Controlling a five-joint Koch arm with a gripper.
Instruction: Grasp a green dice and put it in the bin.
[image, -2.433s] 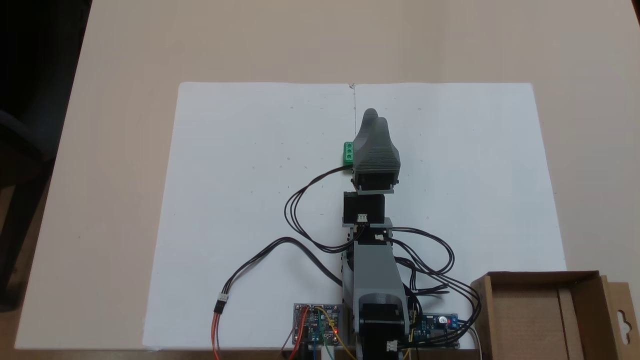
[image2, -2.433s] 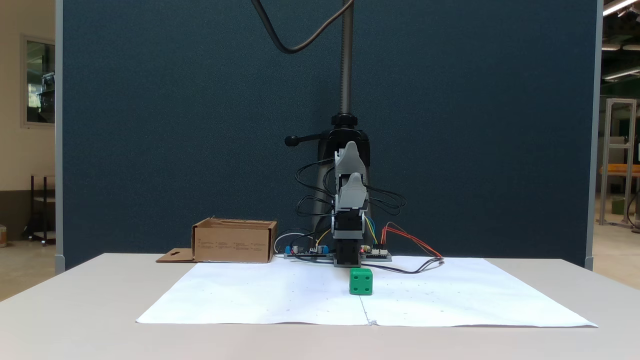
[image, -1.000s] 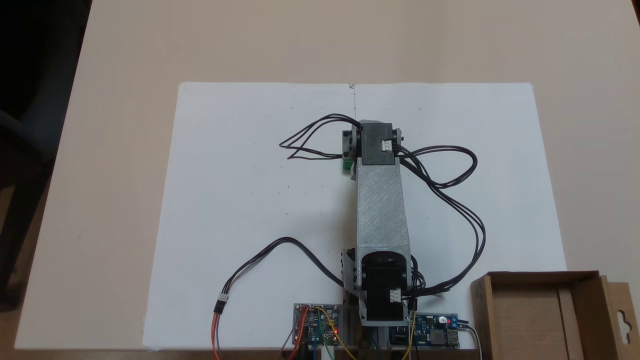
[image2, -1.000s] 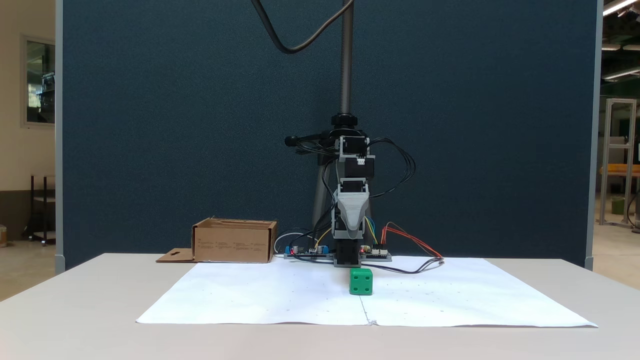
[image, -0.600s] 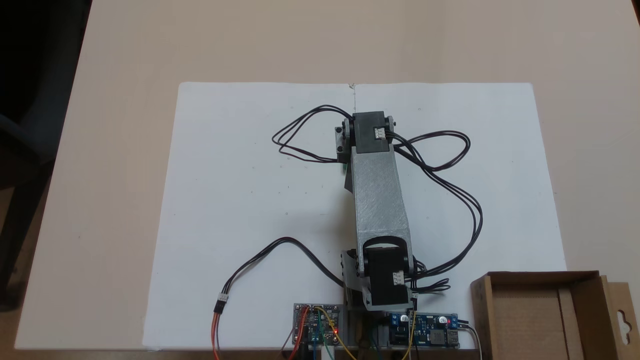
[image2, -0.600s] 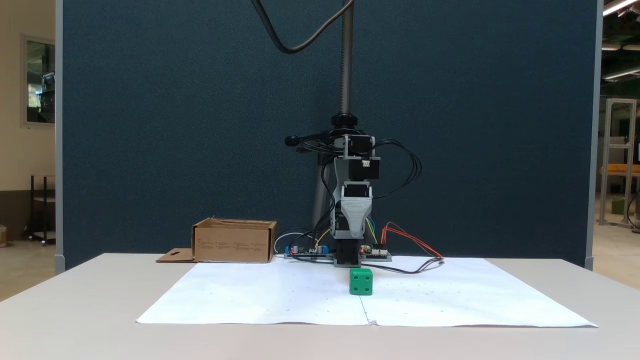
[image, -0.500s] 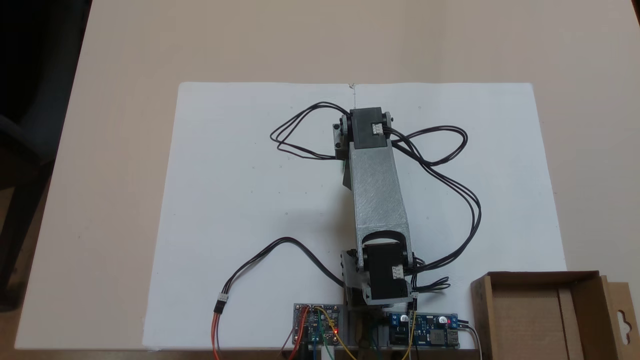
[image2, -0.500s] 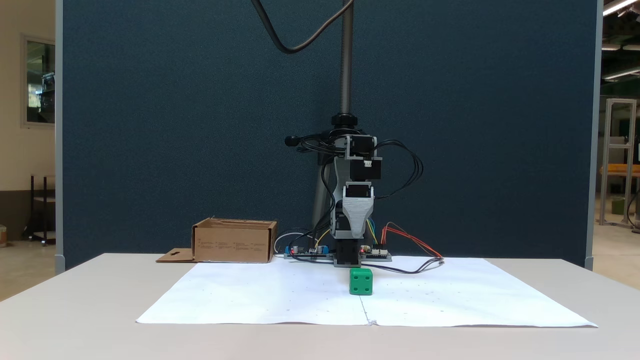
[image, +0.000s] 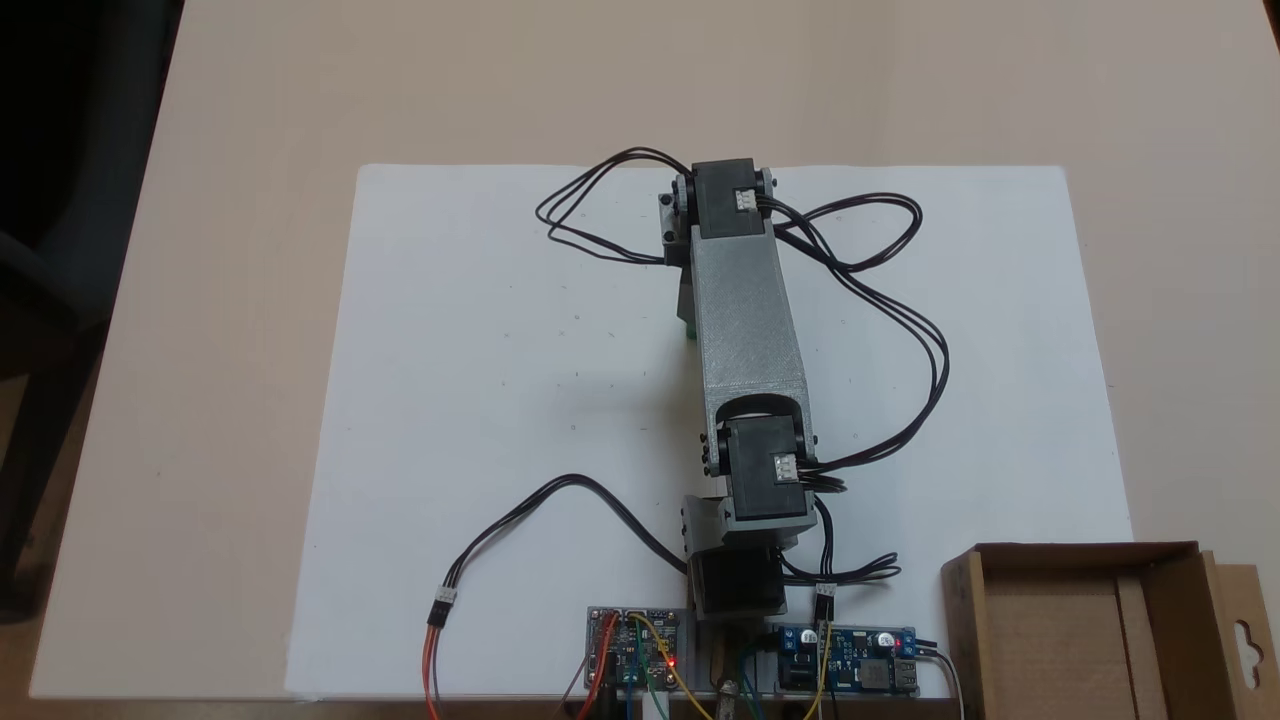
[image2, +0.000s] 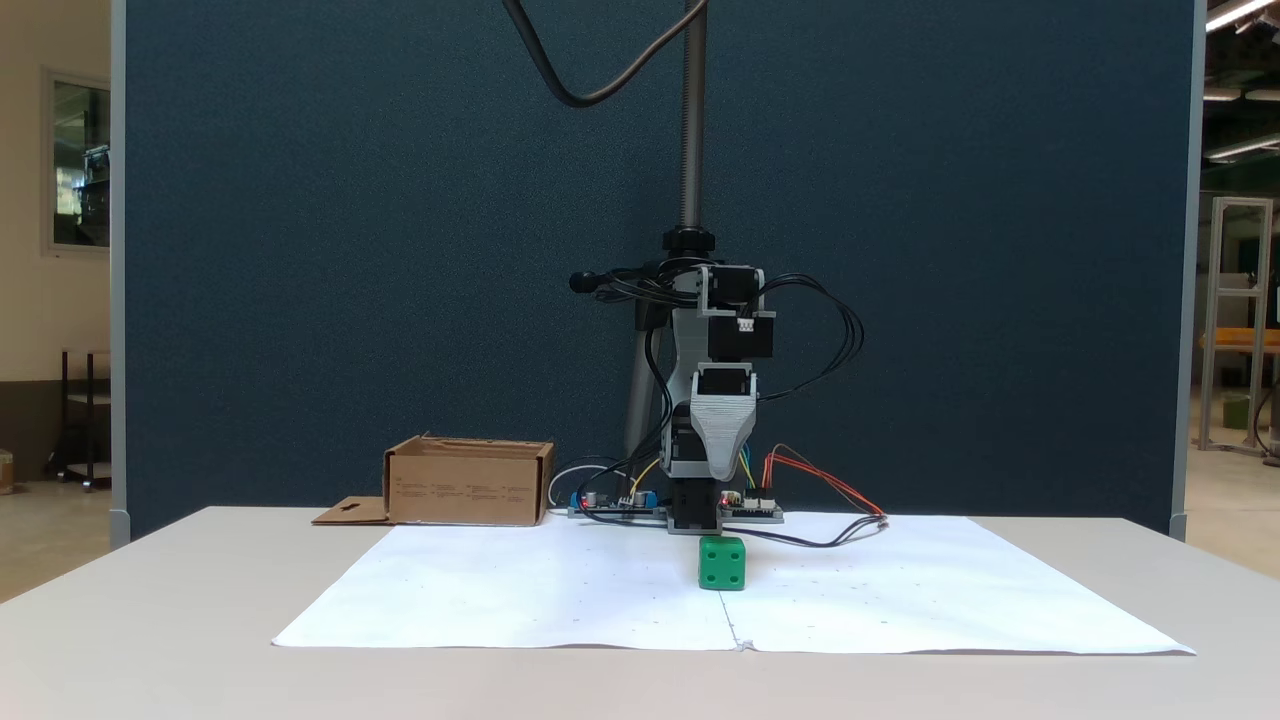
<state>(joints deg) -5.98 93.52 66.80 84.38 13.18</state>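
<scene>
Green dice (image2: 722, 563) sits on the white paper sheet (image2: 560, 600) near the sheet's middle seam, on the worktop (image2: 150, 640). It is a small bright green cube with rounded corners; the facing side shows sunken round pips, four clearly. In a fixed view from above just a green sliver (image: 689, 331) peeks out beside the grey arm link (image: 745, 310). Pincer (image2: 722, 474) hangs point-down above the dice, not touching it; only one tapered tip shows, so apart or together cannot be told. Bin (image2: 468, 483), a brown cardboard box with flap, stands far left by the arm base, well apart from the dice; seen from above it is at near right (image: 1090, 625).
</scene>
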